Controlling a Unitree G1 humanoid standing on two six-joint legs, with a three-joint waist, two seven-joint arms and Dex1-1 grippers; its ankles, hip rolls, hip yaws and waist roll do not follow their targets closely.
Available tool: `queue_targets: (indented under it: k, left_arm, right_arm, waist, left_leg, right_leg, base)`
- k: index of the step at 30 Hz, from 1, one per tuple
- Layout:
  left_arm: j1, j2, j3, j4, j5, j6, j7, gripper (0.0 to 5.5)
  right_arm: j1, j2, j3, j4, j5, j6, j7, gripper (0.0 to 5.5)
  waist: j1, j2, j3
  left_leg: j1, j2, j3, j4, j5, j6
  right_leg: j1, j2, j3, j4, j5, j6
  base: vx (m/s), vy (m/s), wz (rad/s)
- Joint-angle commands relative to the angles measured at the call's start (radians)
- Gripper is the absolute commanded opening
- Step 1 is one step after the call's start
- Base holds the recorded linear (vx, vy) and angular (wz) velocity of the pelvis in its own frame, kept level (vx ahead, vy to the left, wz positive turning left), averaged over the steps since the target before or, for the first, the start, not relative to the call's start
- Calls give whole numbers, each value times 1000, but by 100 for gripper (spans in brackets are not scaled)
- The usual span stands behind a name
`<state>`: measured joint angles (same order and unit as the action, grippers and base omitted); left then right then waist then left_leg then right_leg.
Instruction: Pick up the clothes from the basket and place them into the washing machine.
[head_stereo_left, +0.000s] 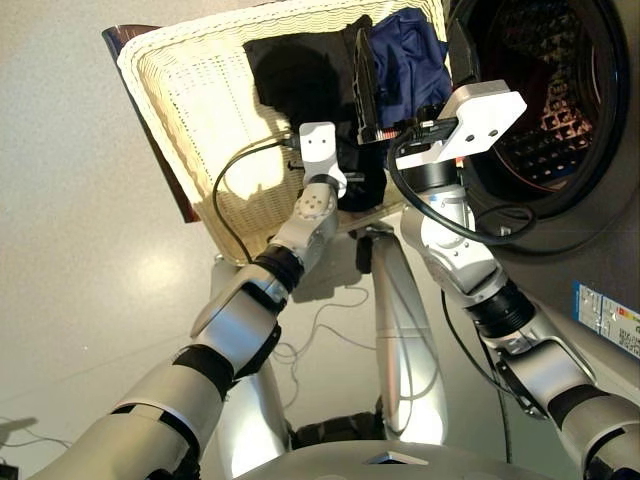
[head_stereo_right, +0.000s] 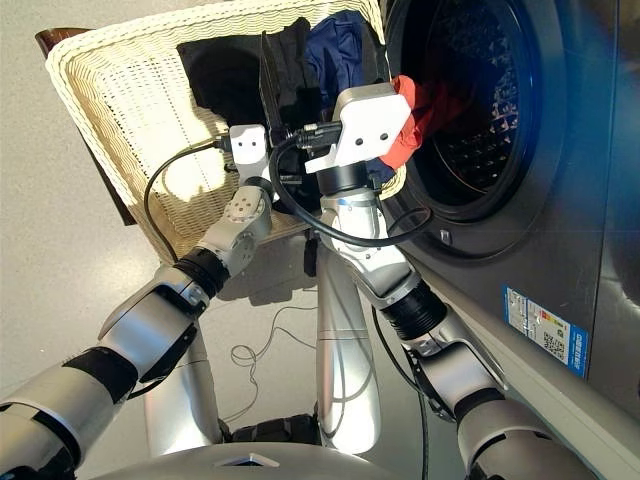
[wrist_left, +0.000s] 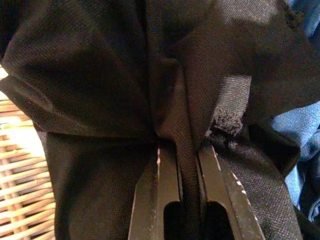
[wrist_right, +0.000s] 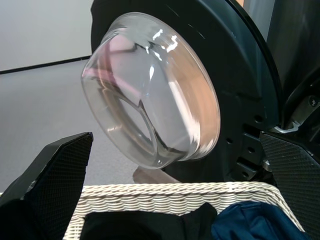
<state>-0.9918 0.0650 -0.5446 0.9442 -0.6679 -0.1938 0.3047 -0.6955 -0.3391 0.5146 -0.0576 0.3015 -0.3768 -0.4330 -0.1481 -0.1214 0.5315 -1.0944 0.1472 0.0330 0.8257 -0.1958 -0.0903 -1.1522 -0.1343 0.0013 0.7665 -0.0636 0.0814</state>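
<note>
The cream wicker basket (head_stereo_left: 180, 70) stands beside the washing machine (head_stereo_right: 560, 150). In it lie a black garment (head_stereo_left: 300, 70) and a navy one (head_stereo_left: 405, 55). My left gripper (wrist_left: 182, 147) is down in the basket, shut on a fold of the black garment (wrist_left: 100, 90). The right gripper (wrist_right: 176, 137) hovers open over the basket's end nearest the machine, nothing between its fingers, facing the glass door (wrist_right: 150, 100). A coral-red garment (head_stereo_right: 415, 120) hangs at the lip of the steel drum (head_stereo_right: 480, 100), partly hidden behind my right wrist.
The basket rests on a dark wooden stand (head_stereo_left: 130, 35). Thin cables (head_stereo_left: 330, 320) trail over the grey floor below my arms. The washing machine's front panel with a sticker (head_stereo_right: 545, 325) runs close along my right arm.
</note>
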Motion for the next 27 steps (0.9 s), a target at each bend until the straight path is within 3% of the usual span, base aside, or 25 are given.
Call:
queue_targets:
  k: [1, 9, 14, 20, 22, 27]
  left_arm:
    - [-40, -92, -5, 45, 109, -19, 20, 0]
    - [88, 5, -31, -158, 231, -56, 65, 0]
    - [236, 125, -47, -413, 288, -81, 31, 0]
    - [379, 243, -13, -652, 354, -117, -16, 0]
    - [447, 300, 26, -777, 356, -143, -59, 0]
    - [536, 365, 80, -946, 314, -169, -145, 0]
  right_arm:
    - [33, 2, -31, -141, 1, -55, -1, 550]
    - [142, -61, -83, -129, -28, -51, 2, 550]
    - [220, -124, -118, -87, 24, -29, 79, 550]
    - [288, -188, -159, -62, 19, -8, 144, 550]
    - [307, -231, -168, -53, 15, 7, 191, 550]
    - [334, -276, -178, -58, 53, 27, 276, 550]
  waist:
    - [7, -20, -14]
    - [34, 8, -11]
    - [54, 25, -11]
    - [76, 37, -11]
    - [90, 51, -12]
    - [107, 61, -55]
  left_leg:
    - [7, -14, 24, -79, 90, 3]
    - [137, -36, 42, -253, 149, -1]
    - [269, -55, 54, -382, 188, -6]
    - [433, -81, 66, -546, 235, -14]
    - [531, -98, 78, -645, 266, -22]
    - [652, -103, 97, -760, 302, -27]
  right_leg:
    - [44, -33, -24, -47, 30, 55]
    - [177, -47, -33, -208, 83, 68]
    - [303, -52, -40, -330, 118, 86]
    - [449, -61, -59, -464, 159, 106]
    - [536, -67, -67, -541, 189, 119]
    - [636, -72, -80, -629, 227, 135]
  base:
    - [0, 0, 0]
    - [19, -1, -9]
    - [74, -7, -39]
    - [90, -24, 6]
    - [118, -1, -1]
    - [102, 14, -65]
